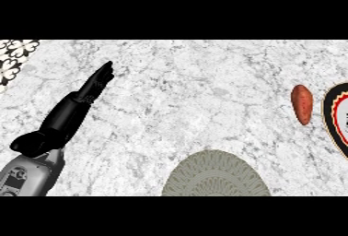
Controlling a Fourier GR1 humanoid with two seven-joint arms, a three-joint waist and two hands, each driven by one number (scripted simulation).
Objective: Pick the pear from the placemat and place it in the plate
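Observation:
A round grey-green placemat point(216, 177) lies at the lower middle, cut off by the view's edge, and nothing shows on its visible part. An oblong reddish-brown fruit point(302, 104) lies on the marble counter at the right, just left of the plate and apart from it. Only a slice of the plate point(334, 120) shows at the right edge, with a black, red and cream rim. My left hand point(71, 108) rests at the left with straight fingers pointing up and right, holding nothing. It is far from the fruit, the plate and the placemat. My right hand is out of view.
A black-and-white patterned tile patch point(15, 57) fills the top left corner. White marble counter point(197, 97) stretches between my left hand and the fruit.

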